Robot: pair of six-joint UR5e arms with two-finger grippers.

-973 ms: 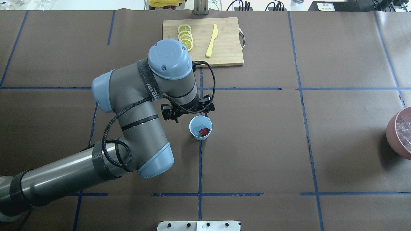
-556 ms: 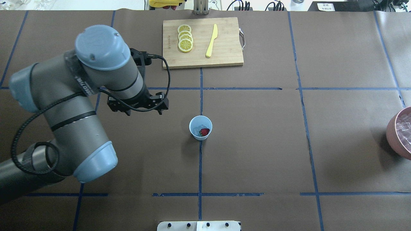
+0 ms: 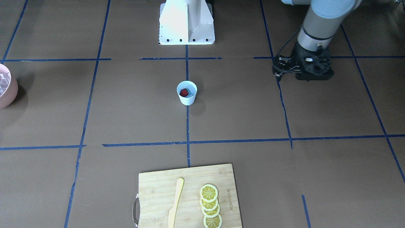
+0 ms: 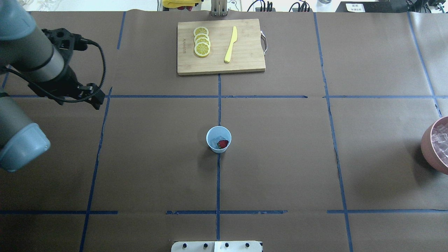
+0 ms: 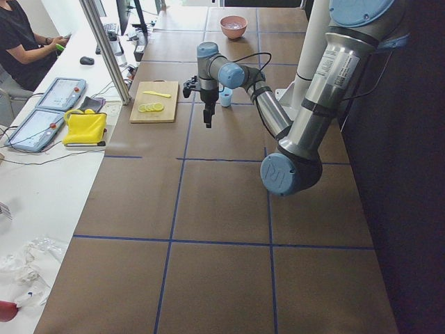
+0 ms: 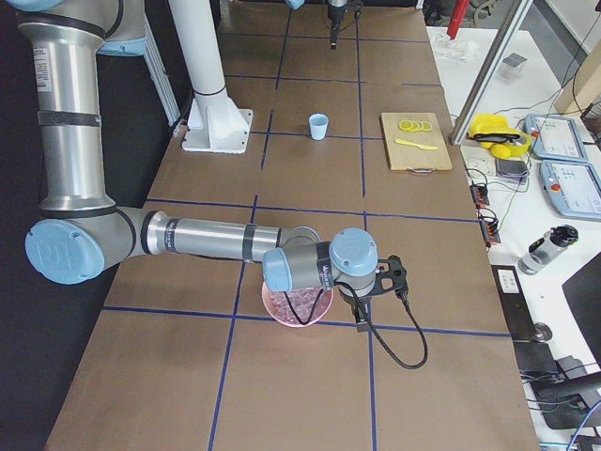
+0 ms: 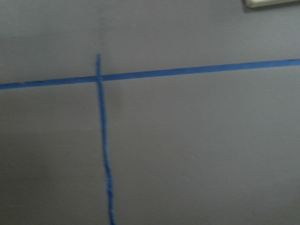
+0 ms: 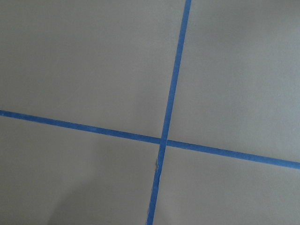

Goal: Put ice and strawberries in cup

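Standing well apart from left jaws: cup [image 4: 219,150] with strawberry [image 4: 223,143]

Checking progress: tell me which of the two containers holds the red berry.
The small white cup in the middle; the strawberry lies inside it. The pink bowl at the edge holds only ice.

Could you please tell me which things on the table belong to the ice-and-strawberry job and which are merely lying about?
Belonging to the job:
cup
strawberry, already in it
ice, also in it
pink bowl, holding more ice

Just lying about:
cutting board
lemon slices
yellow knife
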